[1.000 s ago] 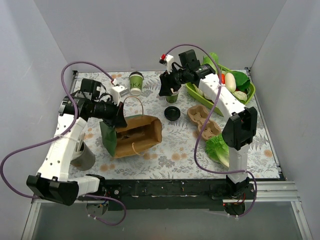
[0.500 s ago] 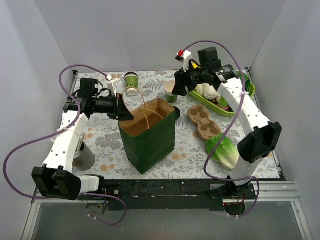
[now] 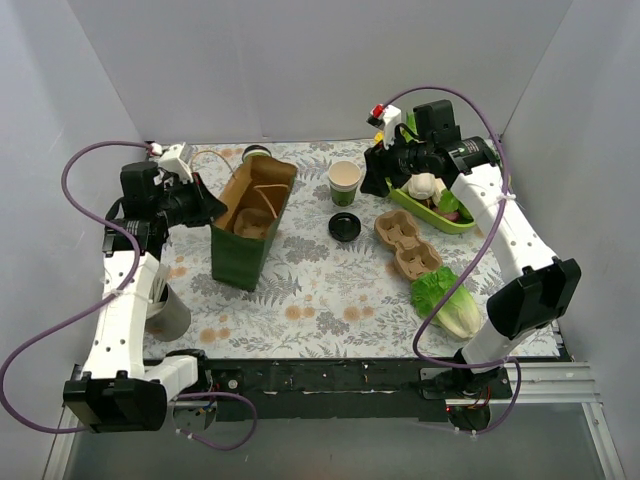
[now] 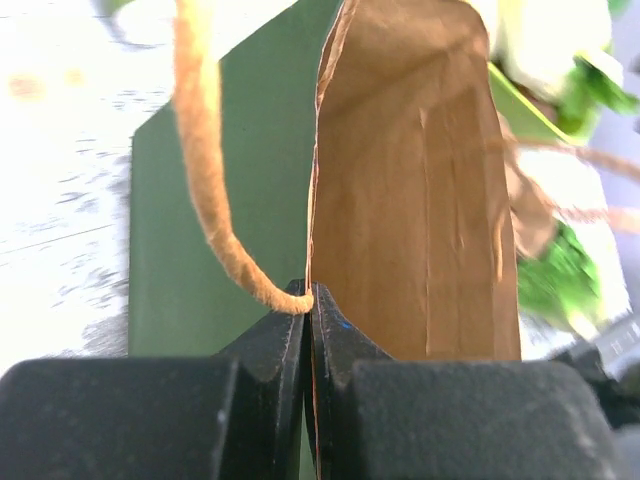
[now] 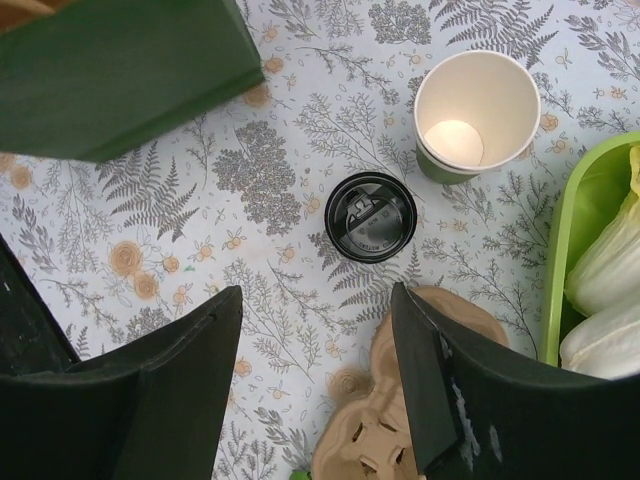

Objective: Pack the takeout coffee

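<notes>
The takeout coffee cup [image 3: 345, 182] stands open and empty on the floral cloth, also in the right wrist view [image 5: 476, 115]. Its black lid [image 3: 343, 226] lies flat just in front of it, seen in the right wrist view [image 5: 370, 216]. My right gripper [image 3: 373, 181] hangs open and empty just right of the cup, with the lid between its fingers in the wrist view [image 5: 318, 365]. My left gripper [image 3: 208, 207] is shut on the left rim of the green paper bag [image 3: 247, 228]; the wrist view shows the jaws pinching the bag's wall [image 4: 410, 200] at the gripper [image 4: 311, 300].
A brown pulp cup tray [image 3: 408, 245] lies right of the lid. A green tray [image 3: 440, 222] of vegetables sits at the back right. A lettuce [image 3: 447, 300] lies front right. A grey cup [image 3: 166, 314] stands front left. Another green cup [image 3: 257, 153] shows behind the bag.
My left gripper has pulled the bag upright and to the left. My right gripper has risen and drawn back to the right.
</notes>
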Available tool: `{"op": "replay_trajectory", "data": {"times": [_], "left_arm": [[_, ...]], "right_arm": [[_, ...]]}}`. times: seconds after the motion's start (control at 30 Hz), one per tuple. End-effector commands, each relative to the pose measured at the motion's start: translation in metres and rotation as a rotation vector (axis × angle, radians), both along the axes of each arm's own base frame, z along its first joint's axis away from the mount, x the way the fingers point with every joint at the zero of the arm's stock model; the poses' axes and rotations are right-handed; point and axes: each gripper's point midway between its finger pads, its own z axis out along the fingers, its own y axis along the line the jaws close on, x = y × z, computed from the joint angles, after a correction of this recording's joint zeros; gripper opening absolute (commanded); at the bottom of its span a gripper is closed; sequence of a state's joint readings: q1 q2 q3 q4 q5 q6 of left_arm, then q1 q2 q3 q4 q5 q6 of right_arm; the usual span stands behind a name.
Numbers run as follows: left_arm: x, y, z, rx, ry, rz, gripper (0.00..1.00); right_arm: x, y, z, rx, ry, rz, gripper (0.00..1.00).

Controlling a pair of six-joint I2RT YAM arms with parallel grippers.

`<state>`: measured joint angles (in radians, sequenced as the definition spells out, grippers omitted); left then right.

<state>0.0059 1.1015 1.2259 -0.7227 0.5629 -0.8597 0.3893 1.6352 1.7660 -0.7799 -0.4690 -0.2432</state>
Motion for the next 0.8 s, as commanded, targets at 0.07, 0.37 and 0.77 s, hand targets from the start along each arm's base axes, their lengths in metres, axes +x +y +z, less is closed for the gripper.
{"op": "replay_trajectory", "data": {"times": [0.07,0.37,0.77], "left_arm": [[0.023,0.079,0.0,0.141,-0.005,0.407,0.0],[0.037,0.13,0.01,0.119,-0.041,0.645,0.0],[0.038,0.169,-0.016,0.173,-0.009,0.777,0.05]], "right_arm": [[0.009,0.001,0.012,0.007,-0.04,0.005,0.68],[0.018,0.014,0.004,0.039,0.004,0.025,0.68],[0.028,0.031,0.001,0.102,0.059,0.042,0.68]]}}
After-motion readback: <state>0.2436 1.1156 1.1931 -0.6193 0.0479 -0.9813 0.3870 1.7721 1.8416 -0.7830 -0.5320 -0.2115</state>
